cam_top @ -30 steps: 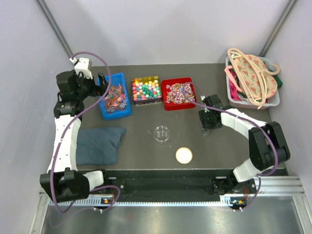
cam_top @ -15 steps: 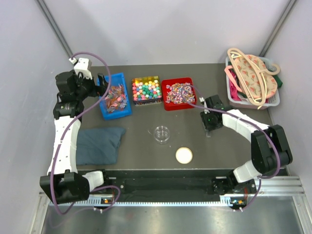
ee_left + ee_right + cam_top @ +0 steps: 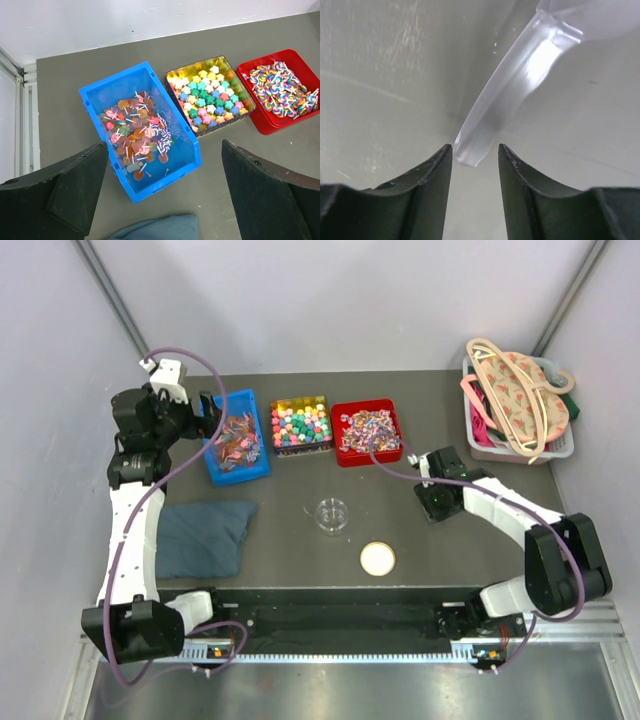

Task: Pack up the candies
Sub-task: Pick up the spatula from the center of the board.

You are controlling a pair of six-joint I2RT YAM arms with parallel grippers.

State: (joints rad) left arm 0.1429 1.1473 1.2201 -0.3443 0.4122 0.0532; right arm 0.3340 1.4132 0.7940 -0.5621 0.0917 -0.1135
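The candies lie in three bins at the back. A blue bin (image 3: 236, 443) (image 3: 145, 127) holds red, orange and pink lollipops. A gold tray (image 3: 300, 425) (image 3: 210, 95) holds multicoloured star-shaped sweets. A red bin (image 3: 366, 432) (image 3: 282, 90) holds swirled sweets. My left gripper (image 3: 212, 412) (image 3: 164, 150) hangs open and empty by the blue bin's left edge. My right gripper (image 3: 437, 502) (image 3: 475, 150) points down at the table right of centre. Its jaws stand slightly apart around the tip of a clear plastic handle (image 3: 510, 85), which touches the left finger only.
A clear round dish (image 3: 332, 514) stands mid-table with a round cream lid (image 3: 377, 558) in front of it. A blue-grey fabric pouch (image 3: 205, 538) lies at the left. A grey basket (image 3: 560, 445) with floral bags stands at the back right corner.
My right gripper has moved nearer and slightly right, away from the red bin. The left arm has barely moved.
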